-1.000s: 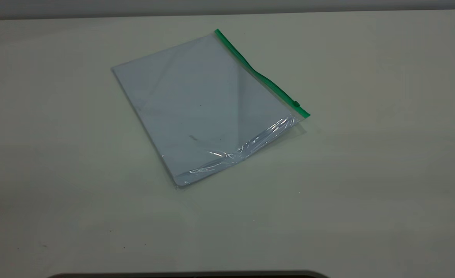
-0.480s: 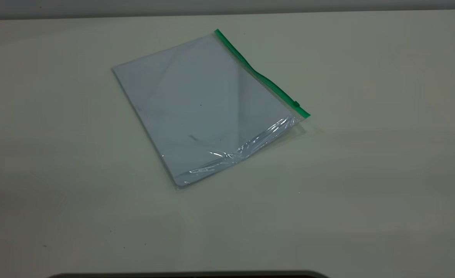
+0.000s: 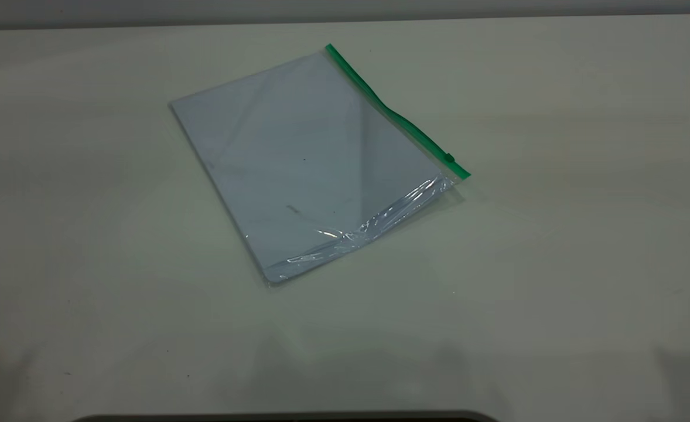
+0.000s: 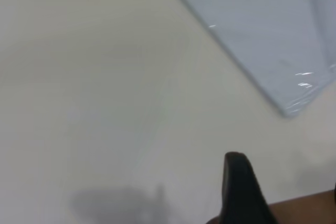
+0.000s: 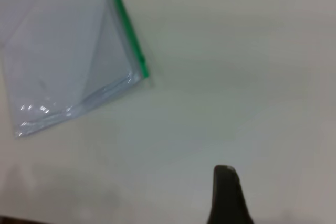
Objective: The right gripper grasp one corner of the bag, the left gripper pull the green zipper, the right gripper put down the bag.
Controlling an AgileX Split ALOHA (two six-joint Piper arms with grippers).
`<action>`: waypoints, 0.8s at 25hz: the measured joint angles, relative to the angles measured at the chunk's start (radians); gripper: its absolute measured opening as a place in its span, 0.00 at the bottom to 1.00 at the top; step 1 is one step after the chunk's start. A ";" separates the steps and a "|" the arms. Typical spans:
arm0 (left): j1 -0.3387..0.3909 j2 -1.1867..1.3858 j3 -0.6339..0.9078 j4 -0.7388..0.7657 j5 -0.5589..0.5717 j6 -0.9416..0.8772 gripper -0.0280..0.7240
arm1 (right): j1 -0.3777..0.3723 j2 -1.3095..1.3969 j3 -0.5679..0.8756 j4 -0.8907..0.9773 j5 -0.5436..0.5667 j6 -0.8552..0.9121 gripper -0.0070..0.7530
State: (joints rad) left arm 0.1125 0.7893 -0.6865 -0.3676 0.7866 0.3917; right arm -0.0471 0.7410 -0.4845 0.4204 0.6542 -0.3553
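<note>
The bag (image 3: 310,164) lies flat on the table, pale blue-grey and glossy. The green zipper (image 3: 392,111) runs along its right long edge, with the slider tab (image 3: 450,157) close to the near corner of the bag (image 3: 465,174). Neither gripper shows in the exterior view. In the left wrist view a black part of my left gripper (image 4: 237,182) hangs above bare table, well away from the bag (image 4: 262,30). In the right wrist view a black part of my right gripper (image 5: 226,192) is above bare table, apart from the bag (image 5: 63,51) and the green-capped corner (image 5: 144,73).
The bag rests on a pale table (image 3: 556,264). A dark rounded edge (image 3: 286,417) shows at the table's front. The table's far edge (image 3: 345,22) meets a grey wall.
The bag has not moved. Faint shadows have appeared on the table near its front edge.
</note>
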 joint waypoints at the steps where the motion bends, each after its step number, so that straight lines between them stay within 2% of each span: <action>1: 0.000 0.056 -0.012 -0.037 -0.019 0.040 0.70 | 0.000 0.056 0.000 0.047 -0.022 -0.043 0.74; 7: 0.001 0.311 -0.056 -0.254 -0.127 0.275 0.73 | 0.009 0.463 -0.008 0.444 -0.129 -0.434 0.75; 13: 0.001 0.513 -0.114 -0.358 -0.188 0.369 0.73 | 0.084 0.840 -0.072 1.022 -0.198 -0.991 0.75; 16: 0.002 0.590 -0.143 -0.370 -0.196 0.387 0.73 | 0.115 1.013 -0.147 1.227 -0.194 -1.181 0.75; 20: 0.003 0.643 -0.163 -0.371 -0.213 0.394 0.73 | 0.117 1.224 -0.238 1.343 -0.101 -1.270 0.75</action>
State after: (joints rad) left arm 0.1154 1.4319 -0.8495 -0.7391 0.5738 0.7858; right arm 0.0699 1.9651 -0.7226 1.7636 0.5536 -1.6255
